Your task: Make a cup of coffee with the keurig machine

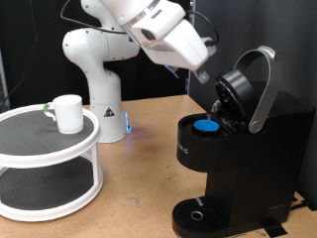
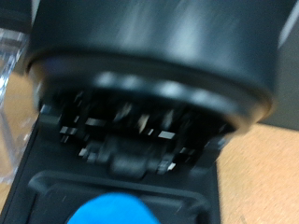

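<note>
The black keurig machine (image 1: 238, 159) stands at the exterior view's right with its grey-handled lid (image 1: 260, 84) raised. A blue-topped pod (image 1: 205, 125) sits in the open chamber. My gripper (image 1: 220, 102) hovers just above and behind the pod, close in front of the lifted lid; its fingertips are hard to make out against the black machine. The wrist view is filled by the lid's round underside (image 2: 154, 84), with the blue pod (image 2: 112, 210) at the frame's edge. The white cup (image 1: 67, 113) stands on the top tier of a round white rack (image 1: 50, 149) at the exterior view's left.
The round drip tray (image 1: 198, 213) at the machine's base holds nothing. The robot's white base (image 1: 99, 89) stands on the wooden table (image 1: 139, 183), between the rack and the machine.
</note>
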Tool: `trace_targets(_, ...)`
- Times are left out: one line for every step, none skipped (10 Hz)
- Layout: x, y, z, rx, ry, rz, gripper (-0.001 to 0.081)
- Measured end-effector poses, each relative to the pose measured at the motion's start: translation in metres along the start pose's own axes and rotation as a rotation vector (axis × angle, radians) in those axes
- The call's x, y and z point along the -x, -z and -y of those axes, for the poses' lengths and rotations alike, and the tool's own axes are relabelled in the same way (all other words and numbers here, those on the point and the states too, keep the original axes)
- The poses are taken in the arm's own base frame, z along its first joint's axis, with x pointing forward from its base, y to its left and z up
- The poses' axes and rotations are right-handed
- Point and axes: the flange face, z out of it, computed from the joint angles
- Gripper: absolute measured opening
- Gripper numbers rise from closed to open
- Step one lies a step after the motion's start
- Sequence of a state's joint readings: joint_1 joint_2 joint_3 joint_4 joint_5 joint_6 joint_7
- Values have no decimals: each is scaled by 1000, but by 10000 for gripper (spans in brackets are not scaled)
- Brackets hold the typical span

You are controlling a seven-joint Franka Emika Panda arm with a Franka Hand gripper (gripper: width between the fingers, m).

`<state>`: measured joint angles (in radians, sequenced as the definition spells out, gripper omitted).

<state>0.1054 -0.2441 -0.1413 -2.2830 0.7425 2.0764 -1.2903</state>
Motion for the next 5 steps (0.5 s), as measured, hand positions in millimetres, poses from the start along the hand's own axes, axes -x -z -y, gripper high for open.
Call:
trace_targets(-5,8,1,-8,-17,-30,806)
trace_targets(-10,17,1,-11,-34,-48,806)
trace_targets(-13,27,1,-13,-49,-58,806)
trace_targets(-15,36,2,-30,-61,-61,806)
trace_targets(-15,44,2,-65,-58,-46,806)
